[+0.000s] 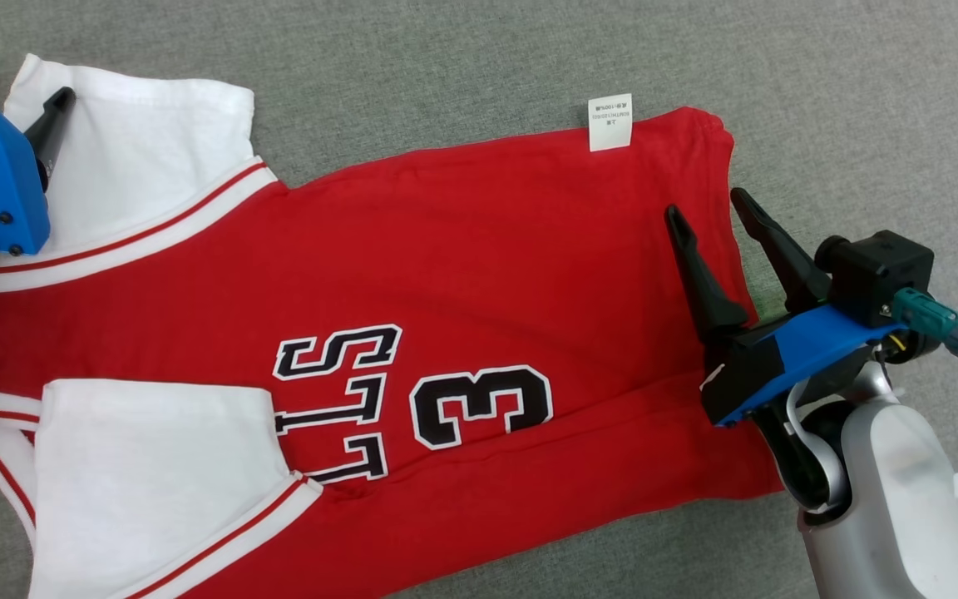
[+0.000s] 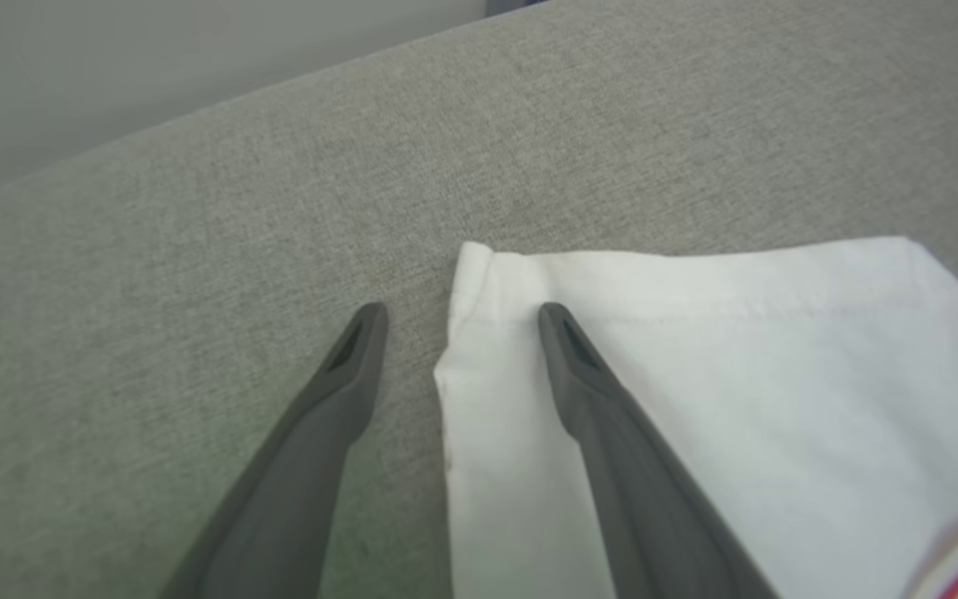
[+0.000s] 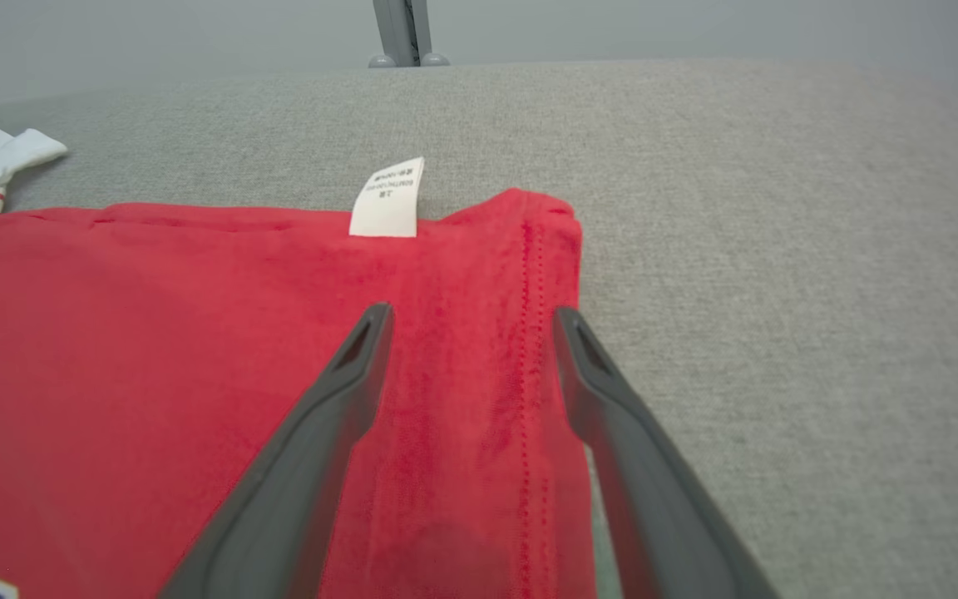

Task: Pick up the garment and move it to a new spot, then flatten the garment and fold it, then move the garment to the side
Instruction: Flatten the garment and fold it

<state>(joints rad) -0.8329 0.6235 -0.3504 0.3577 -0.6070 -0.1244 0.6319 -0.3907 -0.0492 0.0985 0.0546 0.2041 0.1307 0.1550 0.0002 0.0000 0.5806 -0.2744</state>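
Right gripper (image 1: 706,204) sits closest to me, jaws apart and empty. It straddles the hem (image 3: 537,333) near the shirt's far right corner, with one finger over red cloth and the other at the edge where the grey surface (image 1: 778,66) begins. Left gripper (image 1: 23,87) is just as wide and holds nothing; it straddles the outer edge of the white sleeve (image 2: 737,374) at the far left. I can't tell whether either one touches the cloth.

The shirt (image 1: 446,249) lies spread on the grey surface, number up, with its near sleeve tucked across the body and the far one sticking out. I read this as the start of a fold from the far edge.

To do it well, I'd bring both grippers down level and pinch through both layers at hem and sleeve. I'd close them together, then lift and carry at equal height so the crease runs straight. A one-layer pinch on the right would drag the shirt askew.
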